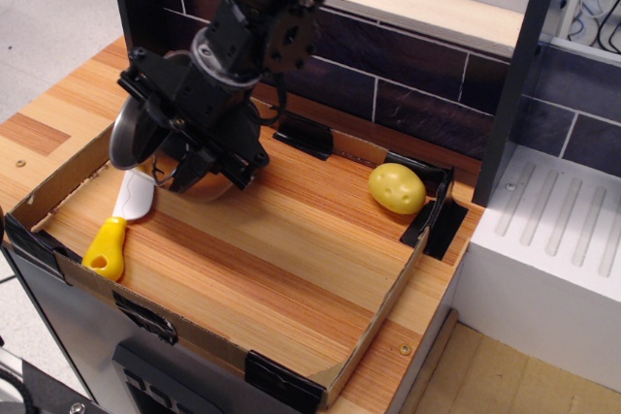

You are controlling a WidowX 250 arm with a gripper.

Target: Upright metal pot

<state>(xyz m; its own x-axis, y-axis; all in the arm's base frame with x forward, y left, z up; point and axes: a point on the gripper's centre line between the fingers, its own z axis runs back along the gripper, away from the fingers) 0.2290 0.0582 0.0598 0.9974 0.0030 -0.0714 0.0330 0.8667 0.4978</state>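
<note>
Black pincer (pixel 199 157) is sitting over the metal pot (pixel 146 147) at the back-left of the cardboard tray (pixel 378 307); arm is covering most of the pot, only part of its shiny wall and rim is showing at left. Pincer looks clamped on the pot, finger state is not resolvable. Pot is tilting, low over the wood table (pixel 291 239). Yellow-handled toy knife is lying just beside and below the pot, white blade toward it. Yellow potato toy (pixel 396 188) is sitting well apart in the back-right tray corner, by a black clip (pixel 437 215). Dark tile wall (pixel 408 84) is running behind.
</note>
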